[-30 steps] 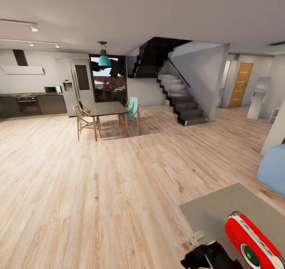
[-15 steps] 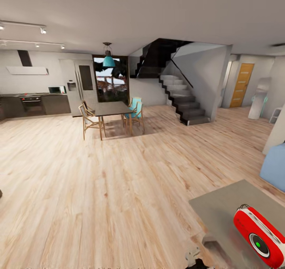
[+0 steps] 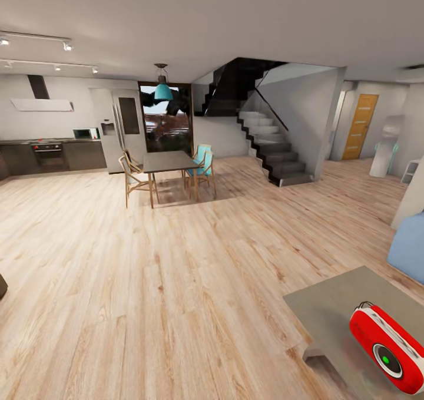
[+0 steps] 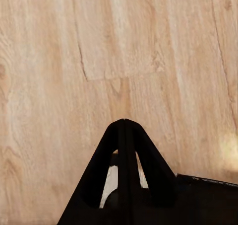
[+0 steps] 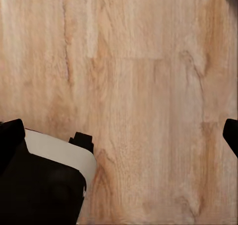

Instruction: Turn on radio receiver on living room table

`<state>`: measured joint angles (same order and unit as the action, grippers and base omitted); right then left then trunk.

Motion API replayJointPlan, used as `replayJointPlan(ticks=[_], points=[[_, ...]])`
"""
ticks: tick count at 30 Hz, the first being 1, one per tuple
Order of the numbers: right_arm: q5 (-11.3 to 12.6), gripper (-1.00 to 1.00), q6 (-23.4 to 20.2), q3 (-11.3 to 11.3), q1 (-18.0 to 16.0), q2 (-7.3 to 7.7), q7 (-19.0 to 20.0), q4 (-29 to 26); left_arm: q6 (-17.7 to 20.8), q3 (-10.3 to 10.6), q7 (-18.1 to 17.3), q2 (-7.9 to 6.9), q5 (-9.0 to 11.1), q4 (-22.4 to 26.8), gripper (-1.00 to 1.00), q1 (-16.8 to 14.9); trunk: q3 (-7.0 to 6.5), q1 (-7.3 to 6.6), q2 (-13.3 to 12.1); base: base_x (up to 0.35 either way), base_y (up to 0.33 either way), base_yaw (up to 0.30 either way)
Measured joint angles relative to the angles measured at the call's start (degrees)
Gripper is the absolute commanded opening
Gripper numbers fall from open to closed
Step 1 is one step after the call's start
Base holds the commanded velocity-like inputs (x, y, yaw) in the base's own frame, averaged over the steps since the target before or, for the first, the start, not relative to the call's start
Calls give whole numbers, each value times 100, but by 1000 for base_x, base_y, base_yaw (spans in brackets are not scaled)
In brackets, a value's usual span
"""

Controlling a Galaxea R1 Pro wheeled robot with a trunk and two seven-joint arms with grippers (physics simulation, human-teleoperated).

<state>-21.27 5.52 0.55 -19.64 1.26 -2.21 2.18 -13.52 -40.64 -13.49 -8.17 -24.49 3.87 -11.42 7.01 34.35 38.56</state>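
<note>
The red radio receiver (image 3: pixel 386 350) lies tilted on the low grey table (image 3: pixel 330 308) at the lower right of the head view, and its round dial shows a green spot. In the left wrist view, my left gripper (image 4: pixel 124 123) is shut, with its black fingers meeting at a point over bare wooden floor. My right gripper (image 5: pixel 120 135) is open in the right wrist view. One finger (image 5: pixel 10 135) is at one edge of that view and the other at the opposite edge, with floor between them.
Wide wooden floor (image 3: pixel 176 270) stretches ahead. A dark dining table with chairs (image 3: pixel 168 162) stands mid-room, in front of the kitchen units (image 3: pixel 53 155). A staircase (image 3: pixel 274 149) rises behind at the right. A pale blue seat (image 3: pixel 409 247) is beside the grey table.
The head camera has swung, shifting the whole picture right. The black arm part seen beside the radio one second ago has left the head view.
</note>
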Motion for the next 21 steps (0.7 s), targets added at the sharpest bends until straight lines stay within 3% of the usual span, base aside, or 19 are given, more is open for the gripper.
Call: replayJointPlan(ticks=[3,7,10,12,14,21], points=[[75,100,8,-1,109,8,-44,34,-531,335,395,-1,-363,-402,-100,20,0,0,0,0,0,0],[140,100,-15,-8,158,-15,-35,43,-734,579,867,58,-879,-647,-100,25,0,0,0,0,0,0],[160,100,-27,-10,167,-27,-24,49,-768,625,1008,117,-1005,-753,-100,26,0,0,0,0,0,0],[164,100,-34,-15,169,-25,-41,67,-774,643,1049,236,-1048,-803,-100,26,0,0,0,0,0,0],[149,100,-34,-22,170,-29,-46,71,-775,645,1068,363,-1061,-823,-100,26,0,0,0,0,0,0],[146,100,-34,-23,171,-45,-10,72,-782,646,1060,601,-1059,-827,-100,26,0,0,0,0,0,0]])
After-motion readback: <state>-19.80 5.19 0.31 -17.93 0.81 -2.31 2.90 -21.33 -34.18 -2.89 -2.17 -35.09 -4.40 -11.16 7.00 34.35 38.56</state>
